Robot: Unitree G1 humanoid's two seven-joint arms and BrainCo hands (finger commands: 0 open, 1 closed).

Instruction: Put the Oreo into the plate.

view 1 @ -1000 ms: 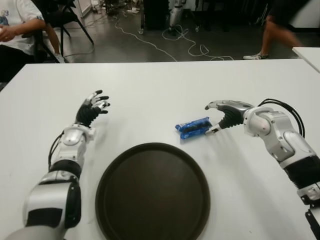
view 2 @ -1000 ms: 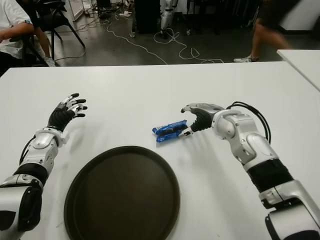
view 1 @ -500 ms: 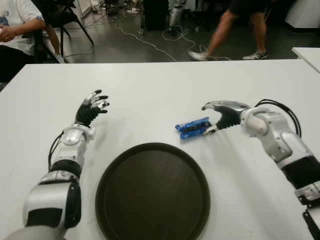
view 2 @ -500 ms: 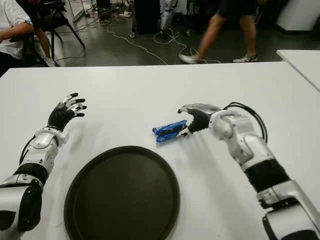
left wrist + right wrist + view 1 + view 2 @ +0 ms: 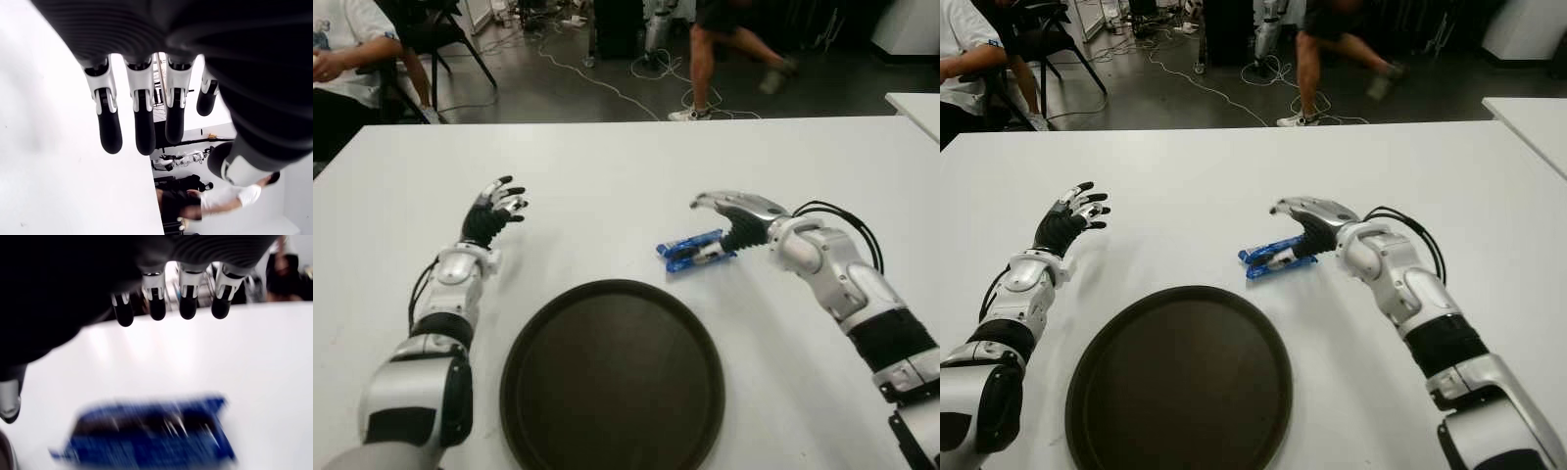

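The Oreo is a blue pack lying flat on the white table, just beyond the right rim of the dark round plate. My right hand reaches in from the right, its fingers stretched out above the pack's right end and far side. The thumb sits low by that end. In the right wrist view the Oreo lies under the spread fingers, not gripped. My left hand shows open beyond the plate's left side, holding nothing.
A seated person is past the table's far left corner. Another person walks across the floor behind the table, among cables. A second white table shows at the right edge.
My right hand has slid left, from beside the Oreo's right end to over it. The pack and my left hand have not moved. The walking person crossed from right to left.
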